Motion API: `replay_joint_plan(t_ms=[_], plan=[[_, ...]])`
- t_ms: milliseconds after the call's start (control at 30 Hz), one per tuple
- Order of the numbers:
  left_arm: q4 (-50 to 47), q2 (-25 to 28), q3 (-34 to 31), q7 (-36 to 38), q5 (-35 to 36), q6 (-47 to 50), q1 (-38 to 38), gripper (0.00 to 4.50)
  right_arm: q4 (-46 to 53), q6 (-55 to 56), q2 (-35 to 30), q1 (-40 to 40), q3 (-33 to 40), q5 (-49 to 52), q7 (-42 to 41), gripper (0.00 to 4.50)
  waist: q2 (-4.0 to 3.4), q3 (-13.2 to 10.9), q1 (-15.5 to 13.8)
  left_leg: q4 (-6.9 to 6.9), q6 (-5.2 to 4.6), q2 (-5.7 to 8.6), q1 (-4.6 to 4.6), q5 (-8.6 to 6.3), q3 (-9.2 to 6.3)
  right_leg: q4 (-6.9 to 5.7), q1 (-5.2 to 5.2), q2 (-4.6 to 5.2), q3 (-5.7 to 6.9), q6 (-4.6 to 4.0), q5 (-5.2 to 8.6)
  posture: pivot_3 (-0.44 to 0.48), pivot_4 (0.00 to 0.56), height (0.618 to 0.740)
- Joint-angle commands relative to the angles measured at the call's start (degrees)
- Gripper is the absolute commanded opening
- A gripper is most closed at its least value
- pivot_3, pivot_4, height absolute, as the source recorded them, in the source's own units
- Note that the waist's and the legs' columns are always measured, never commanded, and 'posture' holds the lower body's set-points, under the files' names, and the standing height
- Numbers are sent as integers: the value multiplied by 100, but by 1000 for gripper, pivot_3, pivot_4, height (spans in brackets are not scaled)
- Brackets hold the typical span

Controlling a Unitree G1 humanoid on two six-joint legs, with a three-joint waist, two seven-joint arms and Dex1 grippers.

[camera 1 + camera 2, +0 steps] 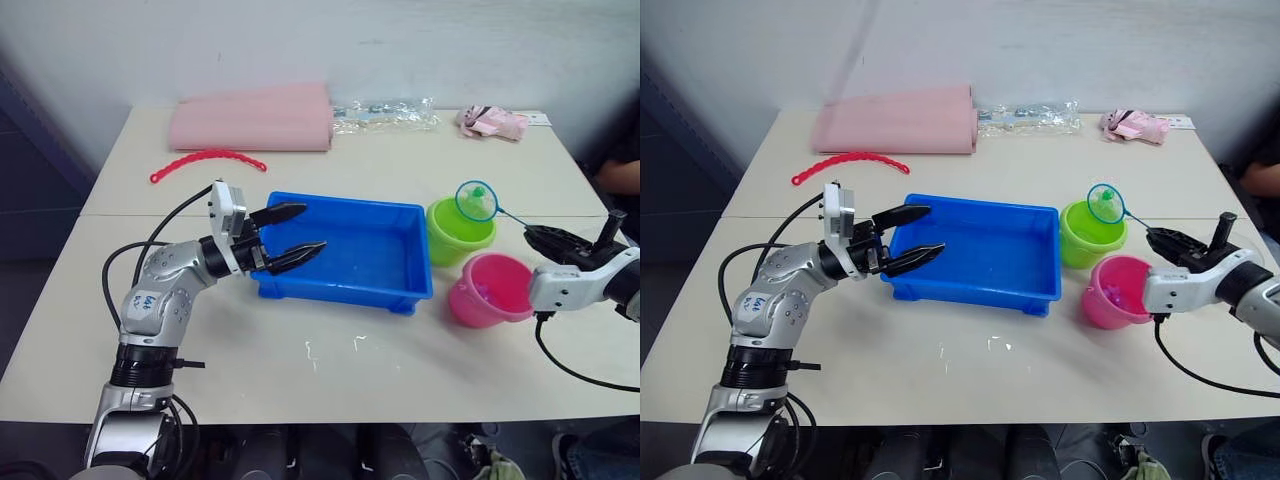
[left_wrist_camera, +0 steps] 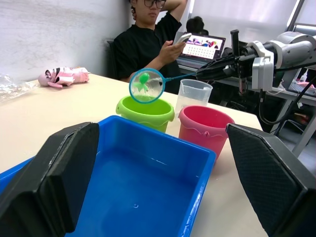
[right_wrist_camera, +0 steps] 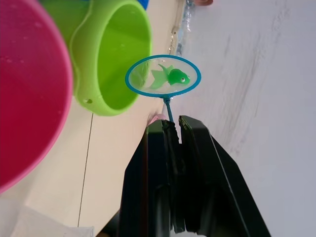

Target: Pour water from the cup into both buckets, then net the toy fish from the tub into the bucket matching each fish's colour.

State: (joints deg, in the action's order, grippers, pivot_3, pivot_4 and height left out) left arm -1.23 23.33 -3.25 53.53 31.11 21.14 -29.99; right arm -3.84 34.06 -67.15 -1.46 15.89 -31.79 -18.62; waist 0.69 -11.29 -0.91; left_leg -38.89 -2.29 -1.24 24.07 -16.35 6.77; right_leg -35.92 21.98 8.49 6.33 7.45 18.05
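The blue tub [image 1: 345, 292] lies mid-table, its water looking free of fish. My left gripper [image 1: 313, 227] hangs open over its left end, holding nothing. To the tub's right stand the lime green bucket [image 1: 455, 240] and, nearer, the hot pink bucket [image 1: 492, 295]. My right gripper [image 3: 172, 126] is shut on the thin handle of the net [image 1: 477, 201]. The net's hoop hovers just above the green bucket's far rim with one green toy fish [image 3: 174, 76] in the mesh. The clear cup [image 2: 193, 95] stands to the right of the pink bucket.
At the table's back lie a folded pink cloth [image 1: 255, 120], a red wavy strip [image 1: 205, 158], a clear plastic bag [image 1: 385, 113] and a pink soft toy [image 1: 492, 122]. A person [image 2: 155, 44] sits beyond the table's right end, holding a phone.
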Motion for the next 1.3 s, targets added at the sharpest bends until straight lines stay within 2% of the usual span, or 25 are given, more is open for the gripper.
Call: replay_joint_plan(t_ms=[33, 167, 333, 400, 533, 600, 667, 800, 867, 1000, 1100, 1200, 1300], plan=[[-4, -42, 44, 77, 19, -95, -145, 4460, -299, 567, -369, 107, 251, -429, 591, 0, 0, 0, 2, 0, 0, 0, 0, 0, 0, 0, 0, 0, -1, 0, 0, 0, 150, 740], [129, -29, 50, 174, 1, -144, -221, 4460, -118, 750, -340, 99, 359, -761, 1146, 0, -1, 0, 17, 0, 2, -1, -1, 2, -1, 3, -2, -1, -1, 0, 0, 0, 150, 740], [249, -43, 63, 232, -23, -216, -277, 4460, -70, 700, -130, 237, 197, -355, 979, 0, -1, 0, 64, 1, 5, -5, -1, 3, -2, 2, -1, -6, -1, -1, 0, 0, 150, 740], [248, 16, 31, 296, 4, -241, -254, 4460, 34, 433, 158, 276, 336, 510, 706, 0, -1, 0, 69, 1, 4, -3, -1, 3, -3, 2, -3, -5, -1, 0, 0, 0, 150, 740], [127, 415, -293, 781, 349, -164, -53, 4460, 616, -610, 886, 253, 344, 3644, -491, 0, -7, -1, 98, 2, 4, -6, -4, 4, -16, 2, -16, -9, 11, 0, 0, 0, 150, 740], [76, 720, -510, 1063, 566, -37, 86, 4460, 1223, -1497, 1193, 277, 319, 5413, -1190, 0, -9, -2, 120, 4, 3, -9, -7, 3, -17, -3, -18, -12, 12, -1, 0, 0, 150, 740], [63, 1046, -732, 1287, 708, 35, 258, 4460, 1670, -2288, 1318, 278, 299, 6613, -1736, 0, -10, -3, 115, 4, 4, -20, -17, 3, -19, 0, -31, -19, 13, -2, 0, 0, 150, 740], [-36, 1538, -1130, 1598, 823, -36, 662, 4460, 2232, -3580, 1329, 244, 142, 7903, -2443, 0, -11, -4, 96, 17, -1, -19, -52, -6, -16, 5, -59, -12, 6, -6, 2, 0, 150, 740], [-340, 1756, -1472, 1751, 1011, -41, 1026, 4460, 2485, -4152, 1259, 169, -202, 8205, -2939, 0, -11, -4, 92, 19, -5, -16, -56, -10, -16, 16, -61, -3, 6, -8, 4, 0, 150, 740], [-898, 2247, -1866, 2242, 1088, -151, 1885, 4460, 2680, -4593, 1355, -22, -1035, 7879, -3756, 0, -10, -4, 95, 23, 4, -23, -58, -28, -13, 28, -56, 11, -19, -22, 11, 0, 150, 740], [-1183, 2505, -2068, 2495, 1187, -77, 2502, 4460, 2426, -4146, 1754, -146, -1718, 7003, -4053, 0, -6, -1, 105, 42, 15, -26, -69, -35, 0, 30, -51, 7, -16, -36, 19, 0, 150, 740], [-1627, 2464, -2145, 2488, 1349, 18, 3091, 4460, 1982, -3504, 2092, -149, -2382, 6167, -4585, 0, -7, -2, 102, 68, 20, -23, -80, -32, 15, 29, -44, 1, -1, -41, 22, 0, 150, 740], [-1891, 2500, -1973, 2663, 1014, -306, 3588, 4460, 1560, -3064, 2369, -113, -2687, 5745, -4897, 0, -7, -2, 106, 71, 21, -23, -80, -32, 18, 28, -42, -1, -1, -41, 22, 0, 150, 740]])
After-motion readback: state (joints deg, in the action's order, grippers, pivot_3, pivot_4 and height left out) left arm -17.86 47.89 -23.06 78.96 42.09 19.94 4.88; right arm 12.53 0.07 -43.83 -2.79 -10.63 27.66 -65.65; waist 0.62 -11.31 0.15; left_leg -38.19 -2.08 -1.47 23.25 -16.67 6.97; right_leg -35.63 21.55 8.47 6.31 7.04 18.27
